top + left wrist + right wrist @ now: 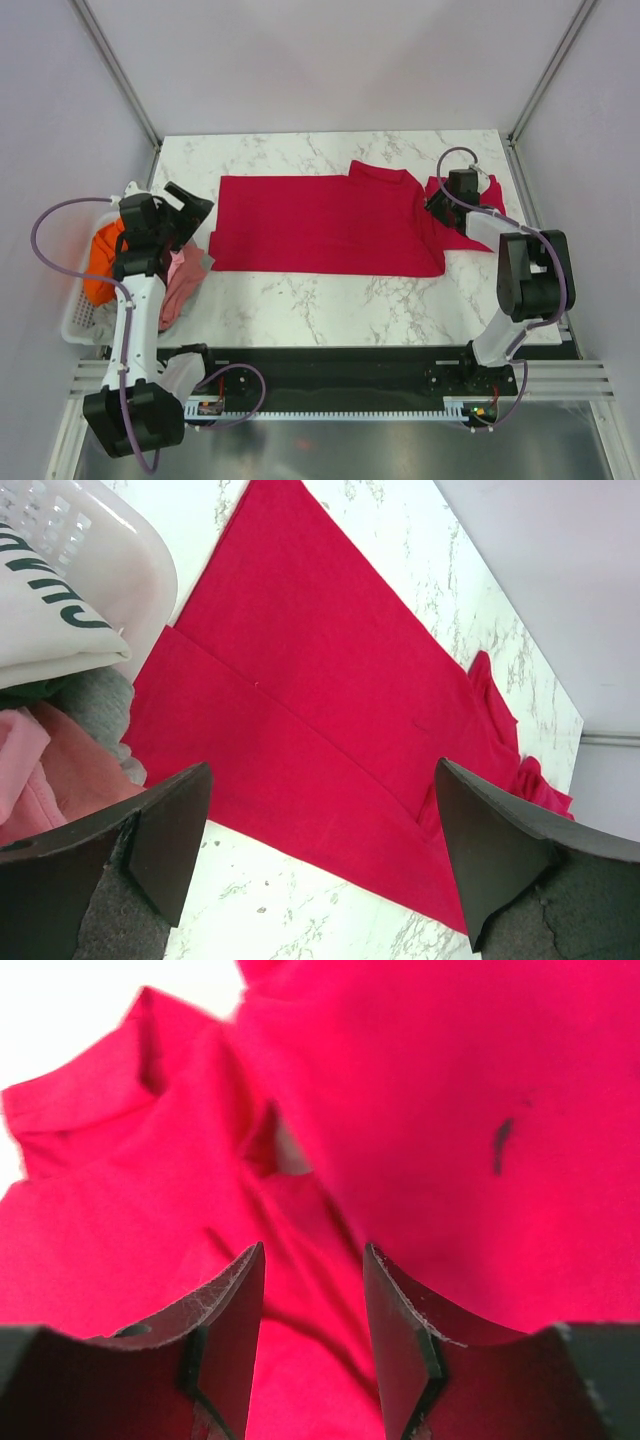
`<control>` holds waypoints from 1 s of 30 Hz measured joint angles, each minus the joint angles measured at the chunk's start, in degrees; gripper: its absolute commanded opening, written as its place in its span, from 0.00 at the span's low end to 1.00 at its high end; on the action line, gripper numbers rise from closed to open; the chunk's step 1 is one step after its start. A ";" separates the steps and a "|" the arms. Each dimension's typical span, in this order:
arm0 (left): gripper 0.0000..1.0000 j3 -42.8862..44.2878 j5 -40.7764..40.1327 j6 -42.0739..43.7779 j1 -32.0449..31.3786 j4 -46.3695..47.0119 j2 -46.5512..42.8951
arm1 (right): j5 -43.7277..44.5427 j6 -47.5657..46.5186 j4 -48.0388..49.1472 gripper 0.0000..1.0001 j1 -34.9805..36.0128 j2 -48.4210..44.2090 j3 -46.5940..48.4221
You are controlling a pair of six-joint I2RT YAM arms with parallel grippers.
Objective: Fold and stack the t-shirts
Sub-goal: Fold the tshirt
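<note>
Your left gripper [188, 205] is raised at the left, its jaws spread wide. Your right gripper [437, 207] reaches far forward and low, its jaws only narrowly parted.

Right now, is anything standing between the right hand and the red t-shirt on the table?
Nothing visible. The right hand sits directly over the bunched sleeve end of the t-shirt, and its wrist view shows only red cloth past its parted fingers. The laundry basket lies far off at the left edge.
</note>
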 measured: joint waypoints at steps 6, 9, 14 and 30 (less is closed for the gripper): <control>0.98 0.02 -0.28 0.13 -0.98 0.26 1.49 | 1.09 2.10 1.62 0.59 -2.16 2.84 -0.33; 0.98 -0.26 -0.46 0.11 -1.81 1.86 3.26 | 1.09 2.43 2.93 0.59 -4.33 2.89 -0.31; 0.98 -1.07 -1.81 0.09 -4.20 4.28 7.37 | 1.01 2.43 3.13 0.60 -8.39 3.65 -0.04; 0.98 -1.03 -3.76 0.00 -8.31 8.90 12.92 | -0.24 -0.87 2.10 0.73 -5.77 1.42 0.26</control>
